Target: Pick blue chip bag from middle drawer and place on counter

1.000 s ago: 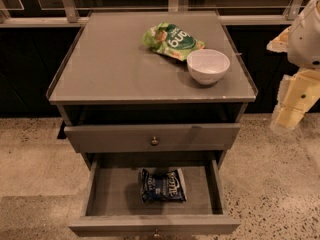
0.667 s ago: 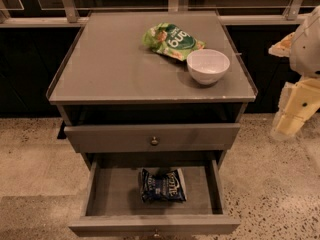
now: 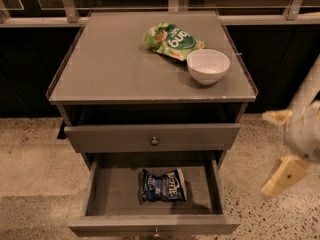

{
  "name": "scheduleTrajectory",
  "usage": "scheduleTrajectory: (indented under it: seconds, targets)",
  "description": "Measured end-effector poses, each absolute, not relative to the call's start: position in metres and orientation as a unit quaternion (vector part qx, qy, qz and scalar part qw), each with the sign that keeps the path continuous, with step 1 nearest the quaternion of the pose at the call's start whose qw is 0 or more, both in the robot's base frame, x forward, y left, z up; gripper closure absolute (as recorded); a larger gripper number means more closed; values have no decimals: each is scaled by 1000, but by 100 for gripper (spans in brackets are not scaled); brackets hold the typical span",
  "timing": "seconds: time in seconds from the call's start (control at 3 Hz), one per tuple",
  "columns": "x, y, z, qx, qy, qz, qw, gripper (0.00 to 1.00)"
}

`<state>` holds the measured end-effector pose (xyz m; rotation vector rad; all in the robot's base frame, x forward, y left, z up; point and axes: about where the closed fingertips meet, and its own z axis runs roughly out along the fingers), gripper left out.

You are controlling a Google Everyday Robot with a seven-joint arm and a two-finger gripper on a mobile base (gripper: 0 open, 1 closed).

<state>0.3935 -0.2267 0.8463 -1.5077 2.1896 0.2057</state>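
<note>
The blue chip bag [image 3: 162,186] lies flat on the floor of the open middle drawer [image 3: 112,194], a little right of its centre, white lettering up. The counter [image 3: 120,69] is the grey cabinet top above. My gripper [image 3: 278,148] hangs in the air to the right of the cabinet, at about drawer height and clear of the bag. Its two cream fingers [image 3: 283,176] stand apart with nothing between them.
A green snack bag [image 3: 172,41] and a white bowl [image 3: 208,65] sit on the counter's right part. The top drawer [image 3: 152,136] with a round knob is shut above the middle drawer. Speckled floor surrounds the cabinet; a railing runs behind it.
My gripper has dropped from beside the counter's right edge down to drawer height. The bag, bowl and drawers have not moved.
</note>
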Motion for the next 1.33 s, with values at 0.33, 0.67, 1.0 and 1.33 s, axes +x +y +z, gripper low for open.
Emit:
scheduleTrajectory:
  seconds: [0.33, 0.67, 1.0, 1.33]
  targets:
    - [383, -233, 810, -514, 816, 96, 247, 0]
    - [384, -232, 810, -516, 815, 95, 247, 0]
    - [385, -232, 787, -490, 822, 102, 270, 0]
    - [383, -227, 715, -436, 841, 137, 290, 0]
